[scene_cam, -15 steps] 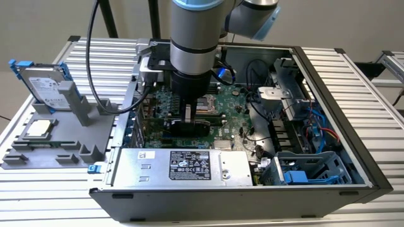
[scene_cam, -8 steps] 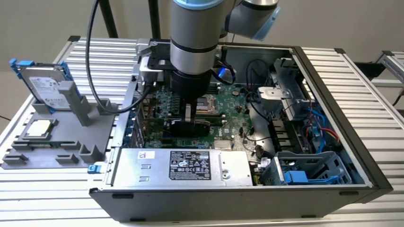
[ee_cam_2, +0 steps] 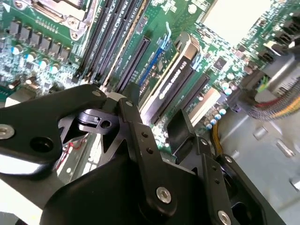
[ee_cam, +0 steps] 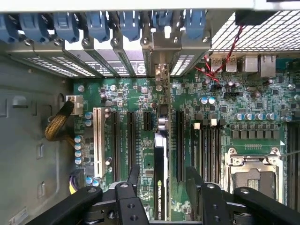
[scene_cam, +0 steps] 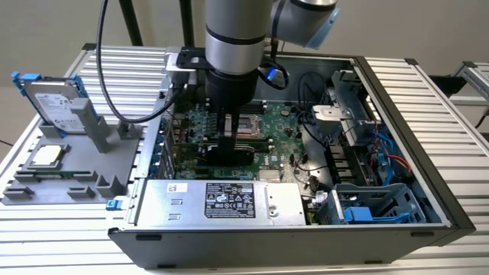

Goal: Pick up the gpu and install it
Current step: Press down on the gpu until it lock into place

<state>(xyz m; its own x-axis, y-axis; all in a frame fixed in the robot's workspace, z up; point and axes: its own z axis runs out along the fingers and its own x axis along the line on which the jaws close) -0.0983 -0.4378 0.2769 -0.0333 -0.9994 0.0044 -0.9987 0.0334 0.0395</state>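
The gpu [ee_cam: 160, 178] stands on edge in a slot of the motherboard [ee_cam: 243, 101], between the other long slots, with its metal bracket [ee_cam: 161, 70] reaching up to the row of rear openings at the back wall of the computer case [scene_cam: 397, 86]. My gripper [ee_cam: 161, 185] hangs directly over it with its fingers [ee_cam: 132, 176] spread apart to either side of the card and not gripping it; in the second wrist view the card [ee_cam_2: 174, 77] lies just past my fingertips.

My worry is that the card is only partly seated. If one end sits higher than the other, pushing down could bend the board or strain the slot. My fingers are close to the neighbouring slots [ee_cam: 180, 140], so drifting sideways could scrape them. The yellow cables [ee_cam: 58, 125] by the case wall lie well apart.
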